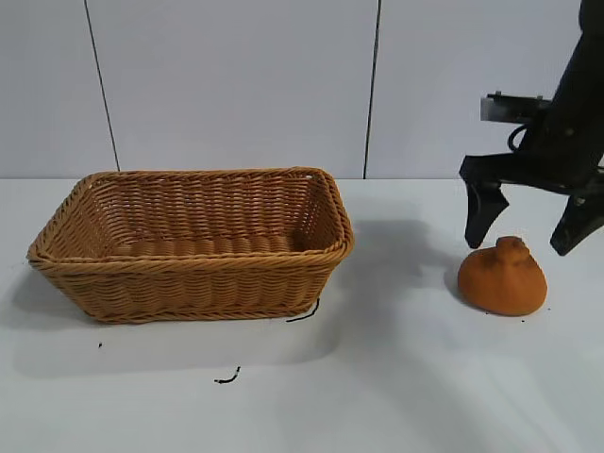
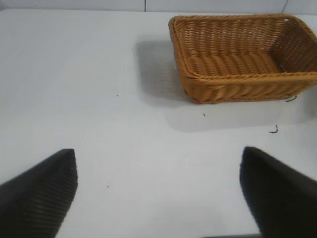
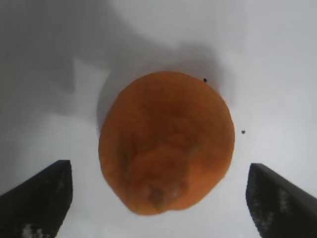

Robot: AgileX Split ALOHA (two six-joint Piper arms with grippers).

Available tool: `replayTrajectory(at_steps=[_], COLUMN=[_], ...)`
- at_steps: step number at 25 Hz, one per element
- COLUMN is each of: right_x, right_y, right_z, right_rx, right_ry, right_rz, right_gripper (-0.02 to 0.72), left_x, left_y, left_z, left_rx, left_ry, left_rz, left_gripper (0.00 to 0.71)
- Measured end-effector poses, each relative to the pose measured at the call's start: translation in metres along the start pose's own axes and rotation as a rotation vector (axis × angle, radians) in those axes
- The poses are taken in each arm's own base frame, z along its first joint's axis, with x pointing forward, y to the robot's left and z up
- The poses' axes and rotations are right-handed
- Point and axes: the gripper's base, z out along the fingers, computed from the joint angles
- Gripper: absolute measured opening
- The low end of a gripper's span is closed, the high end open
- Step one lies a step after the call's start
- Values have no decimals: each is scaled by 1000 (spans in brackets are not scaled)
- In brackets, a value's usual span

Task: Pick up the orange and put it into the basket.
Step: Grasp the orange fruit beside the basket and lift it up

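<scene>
The orange (image 1: 503, 276), a squat dull-orange fruit with a knobby bump on top, rests on the white table at the right. My right gripper (image 1: 527, 239) hovers just above and behind it, wide open, one finger at each side of the bump, touching nothing. In the right wrist view the orange (image 3: 167, 141) lies between the spread fingertips (image 3: 42, 196). The tan wicker basket (image 1: 193, 276) stands empty at the left of the table. In the left wrist view my left gripper (image 2: 158, 163) is open over bare table, with the basket (image 2: 233, 89) farther off.
Two small black thread-like scraps (image 1: 227, 377) lie on the table in front of the basket. White table surface (image 1: 396, 377) stretches between basket and orange. A pale panelled wall (image 1: 236, 85) closes the back.
</scene>
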Motion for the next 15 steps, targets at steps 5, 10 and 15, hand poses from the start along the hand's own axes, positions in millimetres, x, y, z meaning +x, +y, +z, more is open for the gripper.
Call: replayTrajectory(at_steps=[5,10,15], right_x=[0,0,-5], right_y=[-3,-4,-2], right_z=[22,23,6], right_rx=[5,17,23], right_ry=[21,22,-10], right_rz=[6,-5,-21], right_gripper=[641,368,108], left_x=[0,0,0], left_y=[0,0,0], left_z=[0,0,0], left_rx=[0,0,0], left_ry=[0,0,0], left_rz=[0,0,0], left_gripper=[639,639,639])
